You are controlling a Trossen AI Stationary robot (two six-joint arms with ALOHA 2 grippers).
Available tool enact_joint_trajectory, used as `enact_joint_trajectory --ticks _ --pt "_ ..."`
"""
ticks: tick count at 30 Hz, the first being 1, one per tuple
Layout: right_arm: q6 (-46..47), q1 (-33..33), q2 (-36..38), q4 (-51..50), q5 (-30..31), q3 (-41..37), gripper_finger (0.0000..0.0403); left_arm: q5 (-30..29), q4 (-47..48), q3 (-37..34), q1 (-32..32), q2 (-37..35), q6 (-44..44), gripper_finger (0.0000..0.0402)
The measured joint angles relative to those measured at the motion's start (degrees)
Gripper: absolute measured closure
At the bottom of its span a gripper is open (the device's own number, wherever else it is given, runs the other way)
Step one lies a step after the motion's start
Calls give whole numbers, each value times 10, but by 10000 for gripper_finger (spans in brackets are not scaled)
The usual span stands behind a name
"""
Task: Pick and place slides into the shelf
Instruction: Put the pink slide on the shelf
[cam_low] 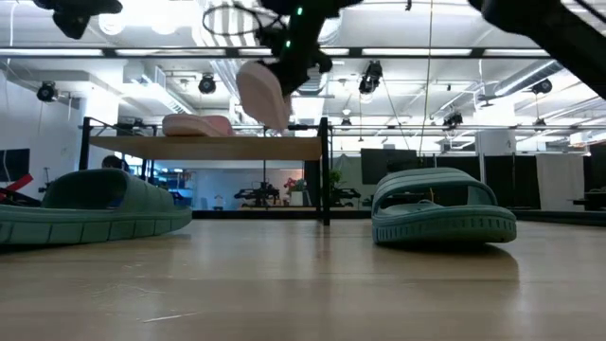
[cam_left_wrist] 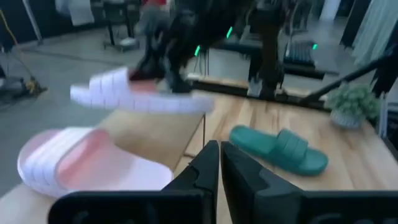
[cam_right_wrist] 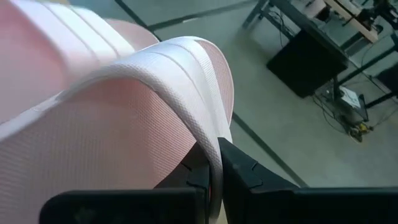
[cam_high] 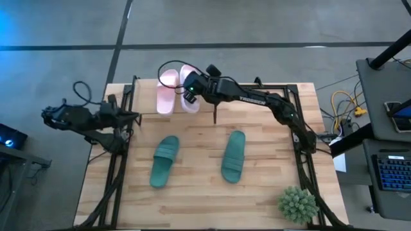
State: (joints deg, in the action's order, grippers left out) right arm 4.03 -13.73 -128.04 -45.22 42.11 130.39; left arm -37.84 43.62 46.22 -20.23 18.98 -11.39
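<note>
Left gripper (cam_high: 133,117) parked at left edge, fingers pressed together, empty. One pink slide (cam_high: 166,90) resting on shelf (cam_low: 213,147), far side. Right gripper (cam_high: 190,95) pinching second pink slide (cam_high: 189,87) above shelf. Two green slides (cam_high: 164,160) (cam_high: 234,156) waiting on table (cam_high: 199,192).

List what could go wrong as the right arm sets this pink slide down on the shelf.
1. The right gripper pinches only the strap edge of the held pink slide, which hangs tilted; it may slip or land askew.
2. The other pink slide already lies on the shelf; the incoming one may bump or overlap it.
3. Released too near the shelf's edge, it might tip off.
</note>
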Motion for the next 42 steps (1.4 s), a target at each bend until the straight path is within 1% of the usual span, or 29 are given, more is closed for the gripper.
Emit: enact_joint_trajectory --ticks 5,9,13,16,20,25,28,36,42 --pt "12 -22 -37 -4 -1 1 390 -2 -1 4 0 -49 12 398" --pt "-14 -21 -52 17 -3 7 390 -23 -5 3 0 -81 18 398" --pt "-13 -21 -56 28 -29 7 390 -44 -10 2 0 -96 15 398" --pt "-2 -20 -56 26 -30 7 390 -51 -15 2 0 -99 14 398" --pt "-2 -18 -56 34 -32 14 390 -78 -33 2 0 -86 19 398" --pt "15 -21 -56 50 -39 14 387 -97 -68 2 0 -63 58 398" --pt "20 -22 -56 51 -63 14 369 -103 -74 6 0 -51 62 398" --pt "17 -17 -56 49 -66 14 296 -106 -71 2 0 -46 59 398" --pt "36 -8 -56 27 -70 37 255 -105 -71 3 0 -48 60 398"
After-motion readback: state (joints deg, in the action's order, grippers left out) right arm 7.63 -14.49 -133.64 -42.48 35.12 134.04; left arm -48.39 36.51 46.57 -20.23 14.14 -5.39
